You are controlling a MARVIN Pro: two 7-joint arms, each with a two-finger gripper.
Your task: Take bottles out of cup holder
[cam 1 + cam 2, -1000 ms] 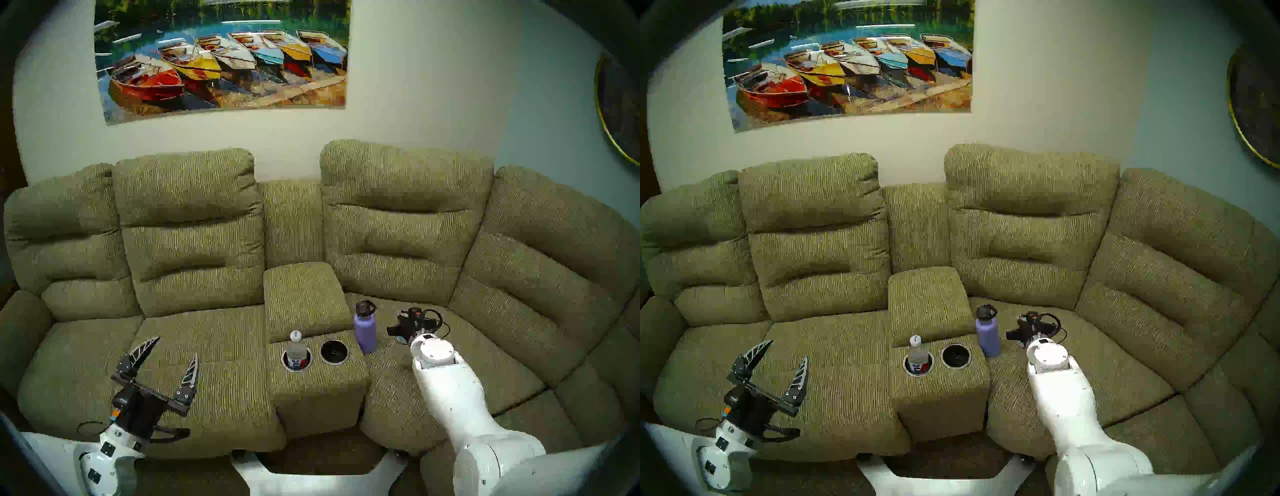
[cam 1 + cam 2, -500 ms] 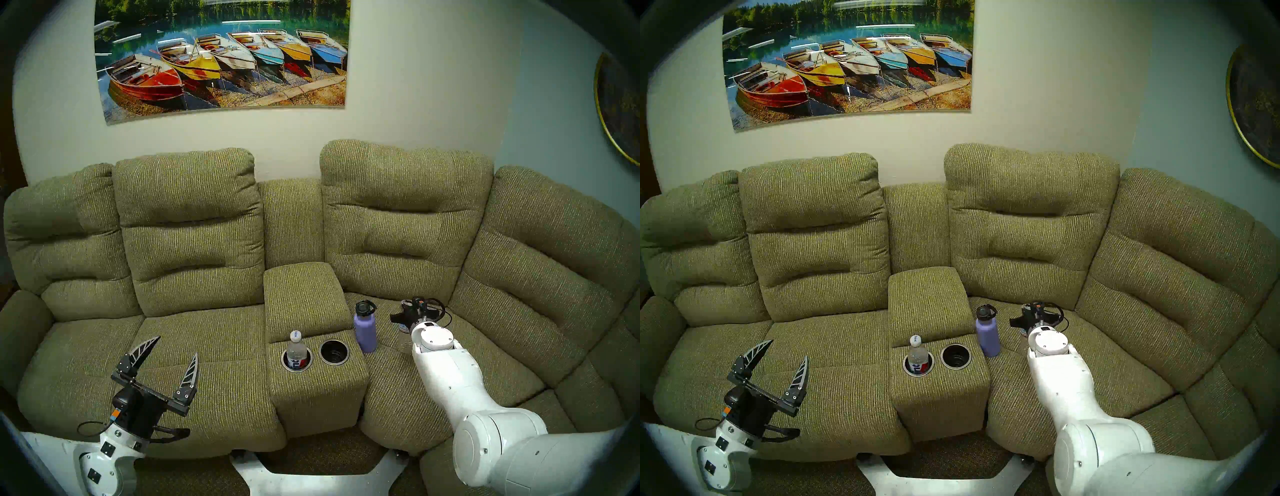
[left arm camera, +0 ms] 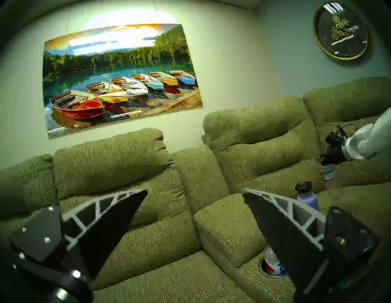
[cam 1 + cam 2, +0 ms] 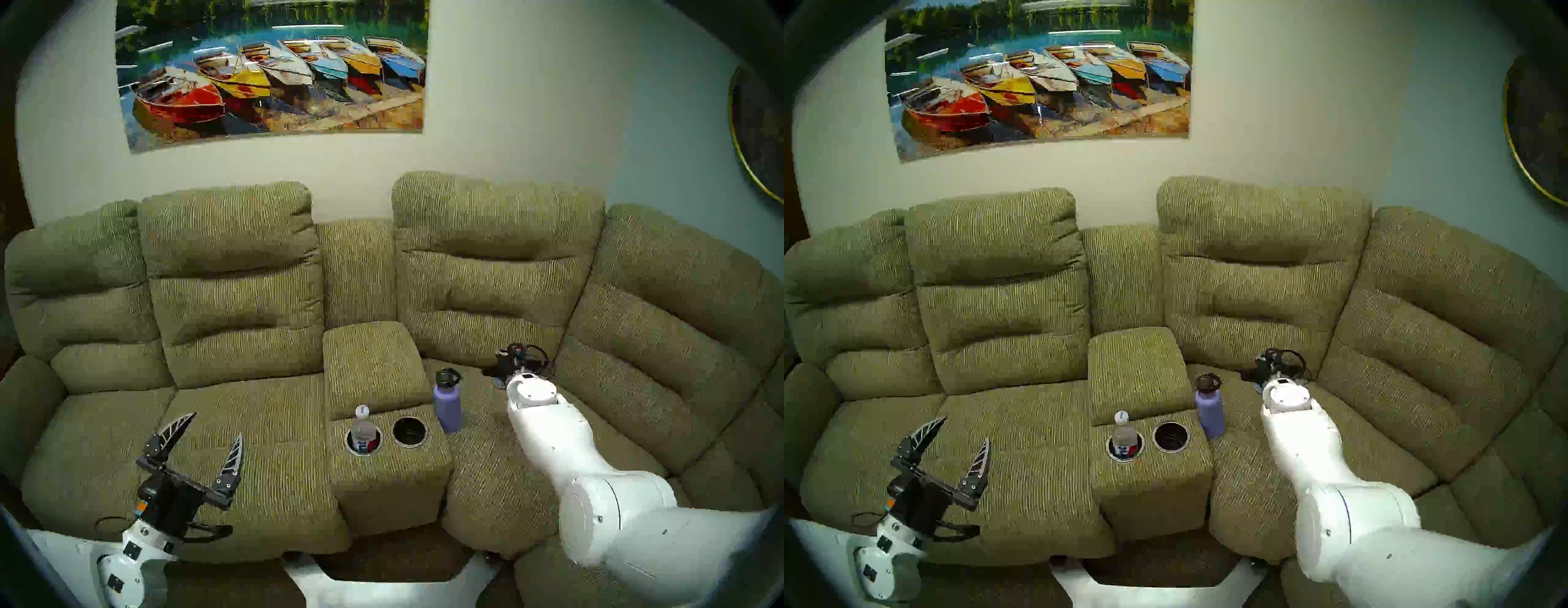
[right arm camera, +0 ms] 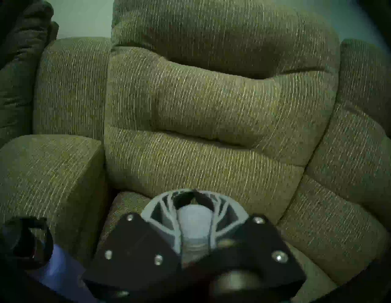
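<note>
Left end effector (image 4: pixel 206 441) sits with its fingers spread wide and nothing in them, parked well to the left of the cup holder (image 4: pixel 385 437). White-capped bottle (image 4: pixel 363 429) is standing upright in the cup holder's left well, and the right well (image 4: pixel 409 432) is empty. Just right of the cup holder there's a lavender flask (image 4: pixel 447 401) standing on the sofa seat (image 4: pixel 488 479). Further right and toward the backrest, the right end effector (image 5: pixel 194 213) is clamped on the second bottle (image 3: pixel 328 172), its base low over that seat. So I'd say we're mid-placement of bottle one. Next it needs lowering until it stands, then letting go, then somebody goes for the white-capped one.
</note>
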